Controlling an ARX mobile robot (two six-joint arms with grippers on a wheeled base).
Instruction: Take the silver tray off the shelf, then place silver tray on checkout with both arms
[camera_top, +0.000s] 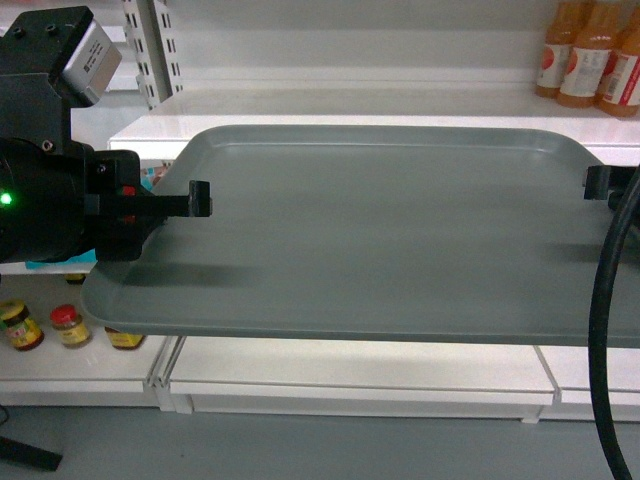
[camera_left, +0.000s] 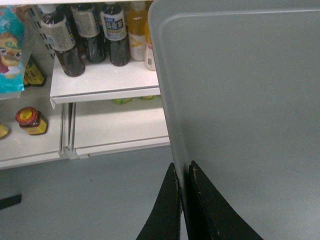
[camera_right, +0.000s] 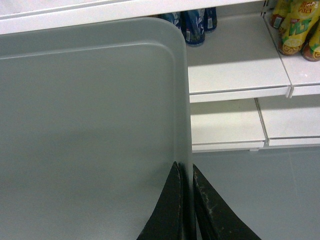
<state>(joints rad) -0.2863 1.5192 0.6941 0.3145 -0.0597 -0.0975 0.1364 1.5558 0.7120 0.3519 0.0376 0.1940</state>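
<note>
The silver tray (camera_top: 390, 235) hangs level in the air in front of the white shelf (camera_top: 330, 125), held by both arms. My left gripper (camera_top: 198, 198) is shut on the tray's left rim (camera_left: 172, 125), one finger above and one below. My right gripper (camera_top: 597, 182) is shut on the right rim (camera_right: 184, 125) in the same way. In both wrist views the tray (camera_left: 240, 100) (camera_right: 90, 125) hangs over grey floor, off the shelf board. The checkout is out of view.
Orange drink bottles (camera_top: 590, 55) stand on the upper right shelf. Small jars (camera_top: 45, 325) sit on the low left shelf. Dark bottles (camera_left: 90, 35) and yellow bottles (camera_right: 295, 30) fill the shelves beyond the tray. A black cable (camera_top: 605, 340) hangs at right. Grey floor (camera_left: 90, 195) lies below.
</note>
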